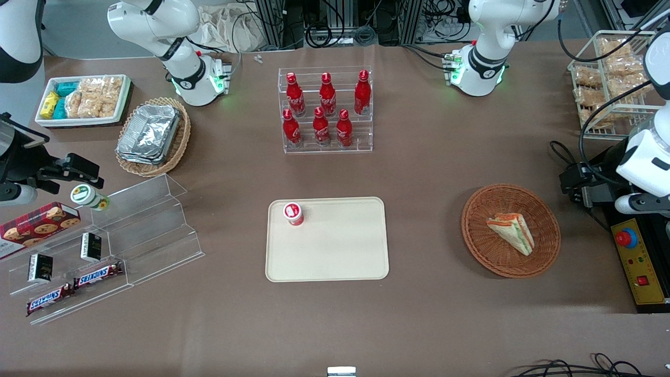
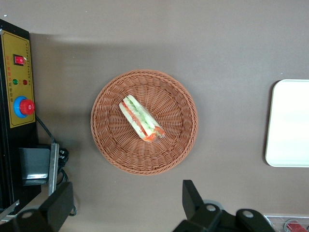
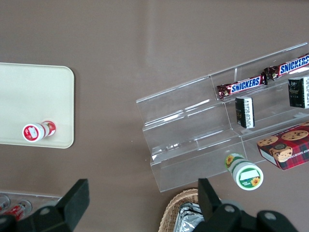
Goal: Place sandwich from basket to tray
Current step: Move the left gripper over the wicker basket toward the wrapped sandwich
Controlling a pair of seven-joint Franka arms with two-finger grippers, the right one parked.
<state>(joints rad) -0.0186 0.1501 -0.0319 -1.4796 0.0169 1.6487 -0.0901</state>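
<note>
**Sandwich in basket, tray holds one cup**

Snickers bars (image 1: 73, 287) lie nearest the front camera, on the lowest step of a clear stepped display (image 1: 112, 246) toward the parked arm's end of the table. Two small dark packets and a box of cookies (image 1: 37, 222) sit on the same display.

Tray (image 1: 327, 240): flat on the brown table, near its middle. One small red-and-white cup (image 1: 293, 213) stands upright in a tray corner farther from the front camera. Remainder of the tray surface is bare.

Basket (image 1: 511, 229): beside the tray, toward the working arm's end, well apart from it. Sandwich (image 1: 511, 232) lies inside, roughly central, striped filling edge visible. Wrist view confirms the sandwich (image 2: 141, 118) resting on the basket (image 2: 144, 122) floor.

Gripper (image 2: 128, 205): high above the table, just beside the basket rim and not over the sandwich. Fingers (image 2: 192, 195) are spread wide apart, nothing between them, no contact with basket or sandwich.

Rack of red bottles (image 1: 325, 109) stands farther from the front camera than the tray.
</note>
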